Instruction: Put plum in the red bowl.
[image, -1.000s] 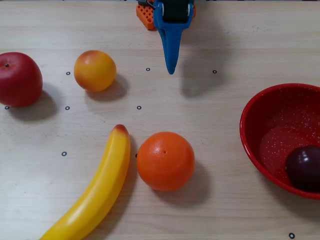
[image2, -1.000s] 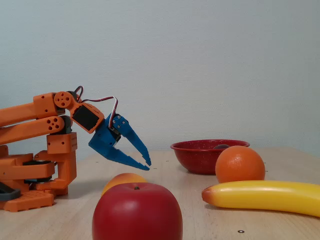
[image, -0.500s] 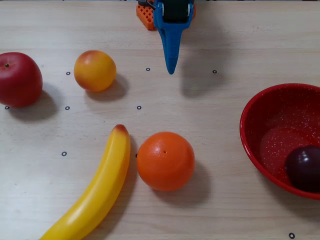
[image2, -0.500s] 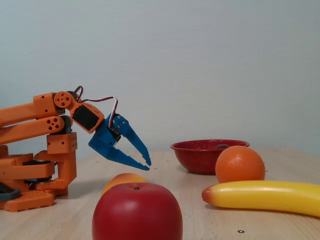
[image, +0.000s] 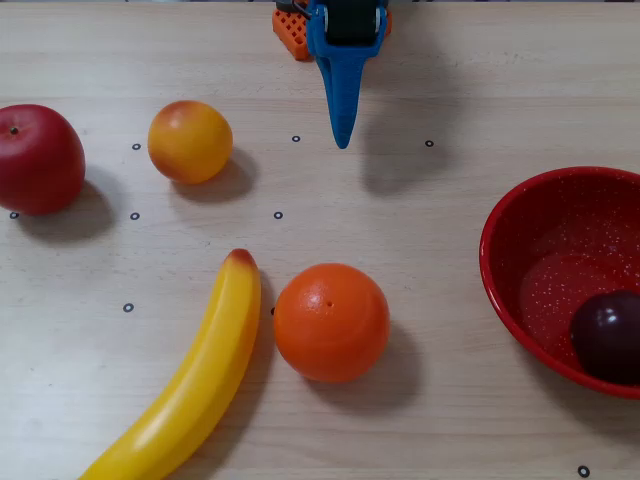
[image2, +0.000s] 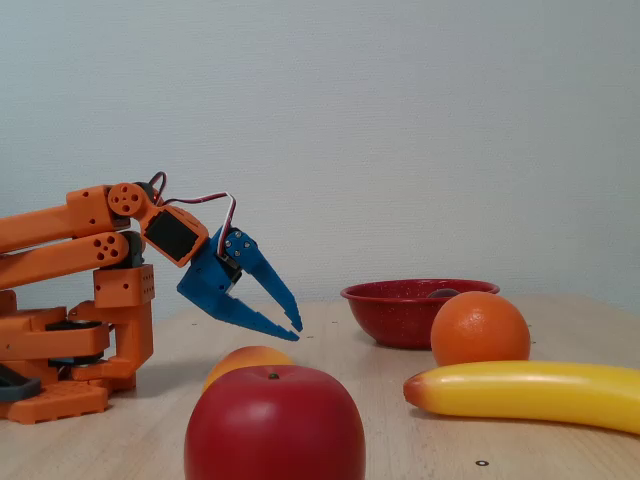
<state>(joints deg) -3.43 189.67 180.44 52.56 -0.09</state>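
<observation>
The plum (image: 608, 335) is small, glossy and dark purple. It lies inside the red bowl (image: 500, 215) near its front right wall, at the right edge of the overhead view. In the fixed view only a dark sliver of the plum (image2: 445, 293) shows above the bowl's rim (image2: 400, 320). My blue gripper (image: 343, 143) is at the top middle of the overhead view, well to the left of the bowl. In the fixed view the gripper (image2: 295, 328) hangs just above the table with its fingertips together and holds nothing.
A red apple (image: 38, 158) lies at the far left, with a yellow-orange fruit (image: 190, 141) beside it. An orange (image: 331, 322) and a banana (image: 190, 385) lie in the middle front. The orange arm base (image2: 70, 350) stands at the left of the fixed view.
</observation>
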